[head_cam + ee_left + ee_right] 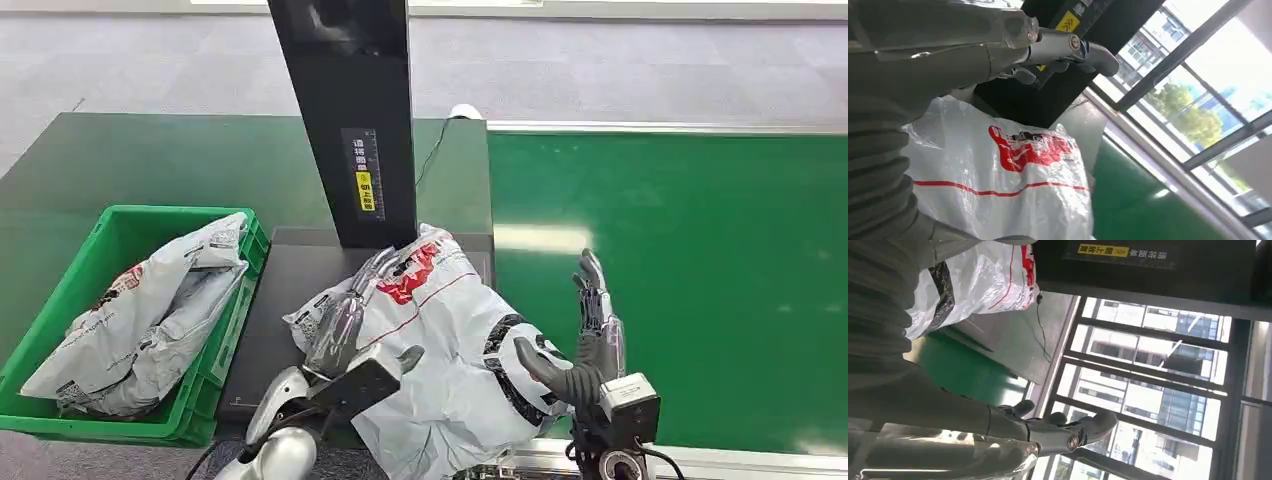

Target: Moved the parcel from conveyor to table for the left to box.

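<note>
A white plastic parcel [440, 350] with a red logo and a black band lies partly on the dark platform [270, 300] and partly over the edge of the green conveyor [690, 280]. My left hand [345, 315] lies stretched out over the parcel's left end, fingers straight and not closed around it. The left wrist view shows these fingers [1068, 47] extended above the parcel [998, 185]. My right hand [590, 335] stands open on the conveyor just right of the parcel, thumb towards the bag. In the right wrist view the right hand [1048, 432] holds nothing, with the parcel [978, 280] beside it.
A green crate [225, 335] at the left holds grey-white parcels [150, 310]. A black scanner column [350, 120] rises right behind the parcel, with a yellow label. The dark table [150, 160] extends behind the crate. The conveyor runs to the right.
</note>
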Controlling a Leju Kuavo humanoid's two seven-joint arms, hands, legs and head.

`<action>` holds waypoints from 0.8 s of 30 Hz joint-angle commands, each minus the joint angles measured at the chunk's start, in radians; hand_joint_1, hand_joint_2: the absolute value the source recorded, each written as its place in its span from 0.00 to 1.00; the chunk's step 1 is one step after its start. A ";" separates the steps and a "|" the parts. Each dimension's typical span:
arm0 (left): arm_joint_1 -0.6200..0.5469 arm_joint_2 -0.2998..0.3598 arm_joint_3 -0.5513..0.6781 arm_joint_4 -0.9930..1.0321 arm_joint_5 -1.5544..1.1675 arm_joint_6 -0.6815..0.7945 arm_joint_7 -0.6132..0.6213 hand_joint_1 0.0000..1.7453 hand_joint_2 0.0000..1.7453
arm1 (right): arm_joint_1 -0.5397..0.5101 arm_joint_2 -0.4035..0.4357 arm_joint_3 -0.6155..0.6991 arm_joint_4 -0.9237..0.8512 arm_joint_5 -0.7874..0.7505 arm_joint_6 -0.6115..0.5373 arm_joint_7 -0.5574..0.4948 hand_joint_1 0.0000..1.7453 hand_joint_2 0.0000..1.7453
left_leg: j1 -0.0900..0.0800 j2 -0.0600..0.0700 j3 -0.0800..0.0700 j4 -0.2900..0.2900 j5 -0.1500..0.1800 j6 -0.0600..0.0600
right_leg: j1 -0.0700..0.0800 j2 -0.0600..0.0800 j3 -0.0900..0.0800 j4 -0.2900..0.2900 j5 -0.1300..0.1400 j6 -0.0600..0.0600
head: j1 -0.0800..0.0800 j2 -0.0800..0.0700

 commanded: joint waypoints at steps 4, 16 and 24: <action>-0.088 0.007 -0.092 0.163 -0.033 -0.001 0.022 0.00 1.00 | -0.044 -0.002 0.013 0.076 -0.001 0.001 0.004 0.00 1.00 | 0.000 0.000 0.001 -0.001 0.000 0.000 | 0.000 0.000 0.001 -0.001 0.000 0.000 | 0.000 0.000; -0.155 -0.030 -0.166 0.323 -0.178 -0.119 0.128 0.00 1.00 | -0.085 0.009 0.010 0.122 0.013 0.013 0.009 0.00 1.00 | 0.000 -0.001 0.000 -0.001 0.001 0.000 | 0.000 0.000 0.001 -0.001 0.001 0.000 | 0.000 0.000; -0.168 -0.062 -0.180 0.489 -0.348 -0.208 0.146 0.00 1.00 | -0.133 0.037 0.003 0.152 0.037 0.025 0.027 0.00 1.00 | 0.000 0.001 0.001 -0.002 0.001 0.000 | 0.000 0.002 0.001 -0.002 0.001 -0.001 | 0.000 0.000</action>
